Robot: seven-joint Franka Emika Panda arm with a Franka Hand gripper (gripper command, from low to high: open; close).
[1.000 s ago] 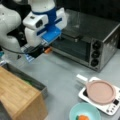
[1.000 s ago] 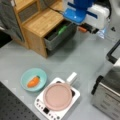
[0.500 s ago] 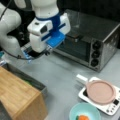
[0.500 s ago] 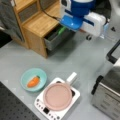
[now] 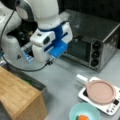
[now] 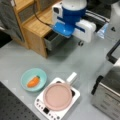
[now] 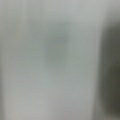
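Hanging over the grey worktop (image 6: pixel 75 60), the gripper (image 6: pixel 80 43) sits beside the open drawer (image 6: pixel 53 40) of the wooden cabinet (image 6: pixel 35 27); I cannot tell how its jaws stand. To work well here, I'd judge it should keep clear of the drawer's edge. Farther off sit the oven (image 5: pixel 92 42), pan (image 6: pixel 58 96) and bowl (image 6: pixel 33 79).

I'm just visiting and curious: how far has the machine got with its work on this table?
Done: the drawer of the wooden cabinet stands open. In hand: nothing visible; the gripper hangs above the table, between drawer and oven. Left: the carrot lies untouched in its bowl, and the pan on the cooker is empty.
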